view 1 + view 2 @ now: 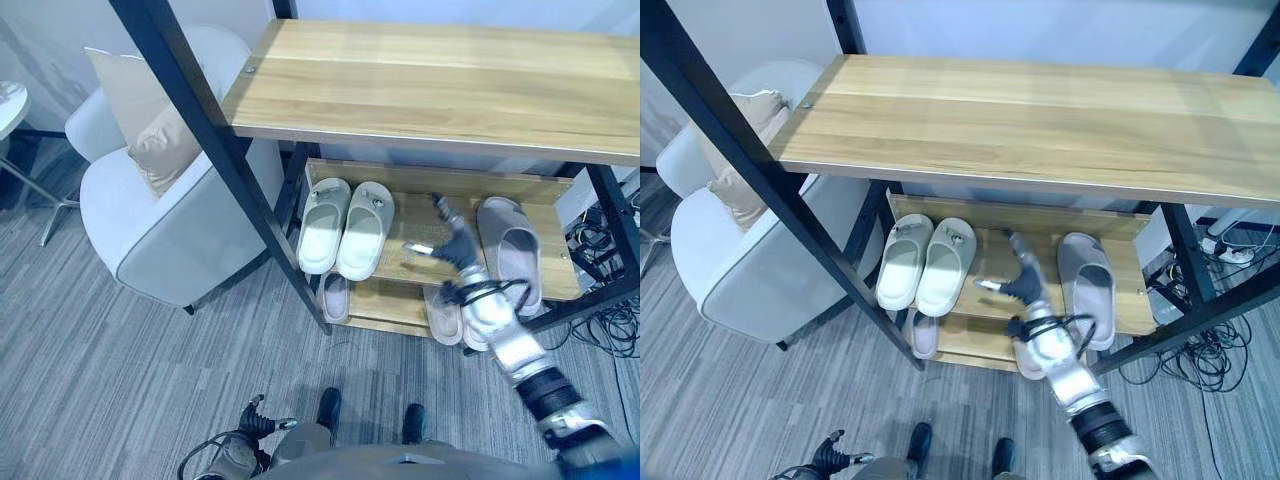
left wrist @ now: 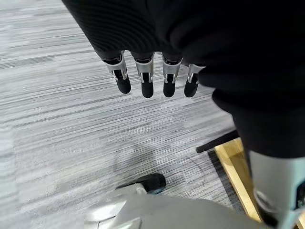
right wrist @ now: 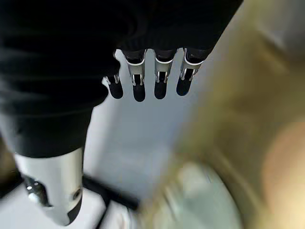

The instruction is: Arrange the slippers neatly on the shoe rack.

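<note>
On the shoe rack's middle shelf [image 1: 410, 250] a pair of pale green slippers [image 1: 345, 228] lies side by side at the left end. A single grey slipper [image 1: 510, 250] lies at the right end. My right hand [image 1: 450, 245] reaches in over the bare wood between them, just left of the grey slipper, and holds nothing. The right wrist view shows its fingers [image 3: 147, 81] straight. Three more light [image 1: 335, 297] slippers peek out on the lower shelf. My left hand [image 1: 255, 425] hangs low over the carpet, its fingers [image 2: 152, 76] straight.
The rack's wide wooden top shelf [image 1: 430, 85] overhangs the lower shelves, with a slanted black frame post [image 1: 220, 150] at its left. A white armchair [image 1: 160, 230] with a beige cushion [image 1: 165, 145] stands left of the rack. Cables [image 1: 610, 320] lie on the floor at the right.
</note>
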`<state>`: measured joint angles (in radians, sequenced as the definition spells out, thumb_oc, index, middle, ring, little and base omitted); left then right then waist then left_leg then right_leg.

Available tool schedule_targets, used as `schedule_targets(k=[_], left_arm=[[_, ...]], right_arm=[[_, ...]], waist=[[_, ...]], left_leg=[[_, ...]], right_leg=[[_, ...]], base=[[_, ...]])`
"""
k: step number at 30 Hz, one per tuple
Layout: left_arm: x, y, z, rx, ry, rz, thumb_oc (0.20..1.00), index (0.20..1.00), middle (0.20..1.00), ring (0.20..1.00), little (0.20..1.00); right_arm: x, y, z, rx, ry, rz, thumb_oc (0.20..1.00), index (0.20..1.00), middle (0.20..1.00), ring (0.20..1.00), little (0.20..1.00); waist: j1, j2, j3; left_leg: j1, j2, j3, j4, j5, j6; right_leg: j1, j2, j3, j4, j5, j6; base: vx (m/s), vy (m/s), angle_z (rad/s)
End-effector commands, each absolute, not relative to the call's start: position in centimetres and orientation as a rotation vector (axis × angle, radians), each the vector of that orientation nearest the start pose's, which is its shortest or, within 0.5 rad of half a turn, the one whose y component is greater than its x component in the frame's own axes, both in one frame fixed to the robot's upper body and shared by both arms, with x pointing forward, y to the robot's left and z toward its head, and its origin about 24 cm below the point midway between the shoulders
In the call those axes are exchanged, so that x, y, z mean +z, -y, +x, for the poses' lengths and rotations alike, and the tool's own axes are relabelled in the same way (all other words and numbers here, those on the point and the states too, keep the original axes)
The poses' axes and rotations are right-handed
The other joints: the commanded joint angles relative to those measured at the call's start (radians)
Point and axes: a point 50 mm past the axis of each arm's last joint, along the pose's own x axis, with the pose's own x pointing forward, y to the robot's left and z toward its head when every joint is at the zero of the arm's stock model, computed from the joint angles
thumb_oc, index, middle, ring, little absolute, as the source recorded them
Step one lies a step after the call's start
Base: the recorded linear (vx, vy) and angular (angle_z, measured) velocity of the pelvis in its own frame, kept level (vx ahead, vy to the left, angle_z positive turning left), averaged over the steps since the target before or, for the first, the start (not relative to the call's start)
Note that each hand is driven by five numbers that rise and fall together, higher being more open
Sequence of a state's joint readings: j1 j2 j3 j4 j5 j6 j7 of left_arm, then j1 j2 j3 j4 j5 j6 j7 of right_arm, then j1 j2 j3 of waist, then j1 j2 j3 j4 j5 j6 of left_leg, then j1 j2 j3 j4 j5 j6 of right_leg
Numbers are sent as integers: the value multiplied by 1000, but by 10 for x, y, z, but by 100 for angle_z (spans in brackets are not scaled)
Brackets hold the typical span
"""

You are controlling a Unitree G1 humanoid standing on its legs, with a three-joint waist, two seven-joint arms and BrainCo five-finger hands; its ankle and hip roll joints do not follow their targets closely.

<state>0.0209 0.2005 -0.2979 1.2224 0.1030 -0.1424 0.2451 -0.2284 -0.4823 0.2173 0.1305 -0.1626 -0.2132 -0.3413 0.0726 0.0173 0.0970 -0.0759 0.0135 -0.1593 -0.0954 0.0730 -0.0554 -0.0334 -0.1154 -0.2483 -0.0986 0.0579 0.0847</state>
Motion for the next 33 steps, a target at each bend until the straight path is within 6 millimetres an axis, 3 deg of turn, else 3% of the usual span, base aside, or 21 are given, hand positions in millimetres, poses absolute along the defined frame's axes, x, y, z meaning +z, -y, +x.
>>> schedule_targets(k=[1, 4, 8, 13, 16, 24, 33], left_arm=[[-166, -184, 95, -120, -1054, 552, 1000, 1000, 1000, 1000, 1000], [-166, -186, 95, -137, -1058, 553, 1000, 1000, 1000, 1000, 1000], [-167, -189, 91, -148, -1067, 549, 1000, 1000, 1000, 1000, 1000], [-167, -189, 89, -147, -1073, 543, 1000, 1000, 1000, 1000, 1000], [-167, -186, 90, -168, -1064, 559, 1000, 1000, 1000, 1000, 1000], [-172, -188, 67, -153, -1140, 544, 1000, 1000, 1000, 1000, 1000], [-169, -193, 73, -103, -1110, 549, 1000, 1000, 1000, 1000, 1000]], right_arm=[[104, 186, 288, -123, 448, -661, 1000, 1000, 1000, 1000, 1000], [103, 223, 286, -237, 400, -794, 1000, 1000, 1000, 1000, 1000], [89, 255, 287, -323, 277, -861, 1000, 1000, 1000, 1000, 1000], [73, 280, 290, -398, 147, -867, 1000, 1000, 1000, 1000, 1000], [68, 287, 290, -478, 114, -765, 1000, 1000, 1000, 1000, 1000], [46, 309, 286, -641, -17, -509, 1000, 1000, 1000, 1000, 1000], [50, 327, 289, -740, -56, -503, 1000, 1000, 1000, 1000, 1000]], waist=[[18, -41, -17], [12, -42, -22], [6, -33, -23], [3, -19, -22], [1, -10, -21], [9, 7, -21], [23, 18, -12]], left_leg=[[15, 0, 63, 8, -92, -17], [17, 1, 59, 8, -93, -17], [19, 2, 64, 8, -93, -18], [21, -1, 64, 8, -92, -18], [18, -3, 66, 8, -91, -17], [7, -8, 75, 8, -92, -15], [-16, -12, 73, 8, -86, -14]], right_leg=[[67, -74, -6, 11, -78, 84], [70, -67, -5, 11, -81, 83], [71, -65, -1, 11, -80, 82], [75, -66, -1, 11, -81, 82], [71, -66, 0, 11, -82, 81], [56, -69, 5, 11, -83, 82], [37, -71, 3, 11, -81, 85]], base=[[36, -50, -2], [25, -56, -4], [26, -54, -2], [31, -39, -3], [0, 0, 0], [24, -10, 0], [4, -2, 0]])
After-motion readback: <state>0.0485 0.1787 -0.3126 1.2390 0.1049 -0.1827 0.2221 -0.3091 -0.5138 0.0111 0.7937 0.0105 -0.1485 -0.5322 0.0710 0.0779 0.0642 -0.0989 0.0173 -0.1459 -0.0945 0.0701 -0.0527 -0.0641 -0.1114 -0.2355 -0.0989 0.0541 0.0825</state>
